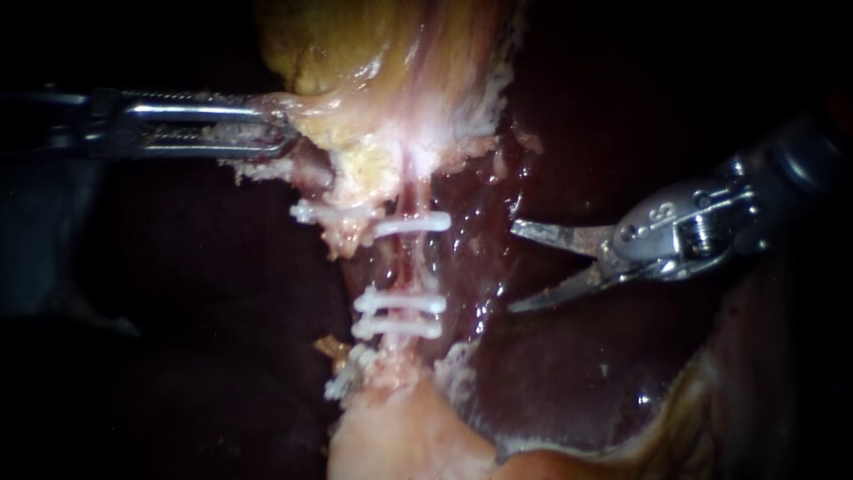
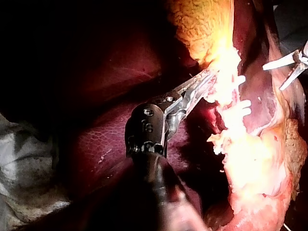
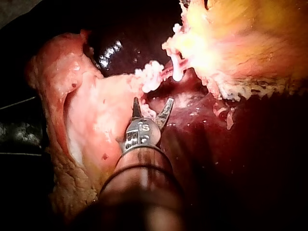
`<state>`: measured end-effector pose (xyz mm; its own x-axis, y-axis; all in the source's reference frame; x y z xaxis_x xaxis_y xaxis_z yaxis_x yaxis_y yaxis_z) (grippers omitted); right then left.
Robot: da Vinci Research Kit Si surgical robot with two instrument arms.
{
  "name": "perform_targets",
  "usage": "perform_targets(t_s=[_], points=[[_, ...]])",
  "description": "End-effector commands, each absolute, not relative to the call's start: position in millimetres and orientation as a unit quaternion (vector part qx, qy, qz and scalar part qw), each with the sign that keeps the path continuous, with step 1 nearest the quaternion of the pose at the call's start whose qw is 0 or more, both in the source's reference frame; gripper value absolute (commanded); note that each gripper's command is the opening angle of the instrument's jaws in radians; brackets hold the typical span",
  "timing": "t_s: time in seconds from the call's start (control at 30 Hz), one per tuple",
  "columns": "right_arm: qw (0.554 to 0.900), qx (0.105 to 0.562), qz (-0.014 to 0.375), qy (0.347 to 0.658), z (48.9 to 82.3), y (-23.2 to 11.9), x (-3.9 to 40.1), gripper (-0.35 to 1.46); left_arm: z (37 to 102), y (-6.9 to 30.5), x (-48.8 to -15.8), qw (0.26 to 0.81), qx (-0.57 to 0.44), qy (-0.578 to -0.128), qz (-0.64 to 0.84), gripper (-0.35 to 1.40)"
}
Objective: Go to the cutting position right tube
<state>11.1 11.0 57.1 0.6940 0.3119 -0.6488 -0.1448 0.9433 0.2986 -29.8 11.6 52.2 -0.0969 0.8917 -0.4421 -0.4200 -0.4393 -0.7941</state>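
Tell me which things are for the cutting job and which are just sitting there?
For the job:
right instrument, jaws open, not yet at the tube
right tube, bare between its white clips
left instrument, jaws shut on the gallbladder

Just there:
liver
left tube's clip

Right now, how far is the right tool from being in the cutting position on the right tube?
Done: clips sit on the right tube, one above, two below, and the left tool holds the gallbladder. In hand: the right tool, blades open, hangs beside the tube over the liver. Left: bring the bare stretch between the clips between the blades.
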Motion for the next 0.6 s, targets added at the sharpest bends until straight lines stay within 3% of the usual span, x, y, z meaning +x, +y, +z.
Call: perform_targets(t_s=[0.03,0.43,0.6], points=[[0.913,0.113,0.125,0.37,57.2,11.0,11.1,1.45,52.0,11.7,-29.7,0.47,-0.481,-0.246,0.698,-0.35],[0.913,0.114,0.125,0.371,57.2,11.0,11.1,1.45,46.0,14.7,-25.9,0.483,-0.489,-0.255,0.68,-0.35],[0.905,0.138,0.114,0.387,57.9,10.9,12.0,1.43,46.1,14.5,-25.9,0.484,-0.489,-0.253,0.68,-0.35]])
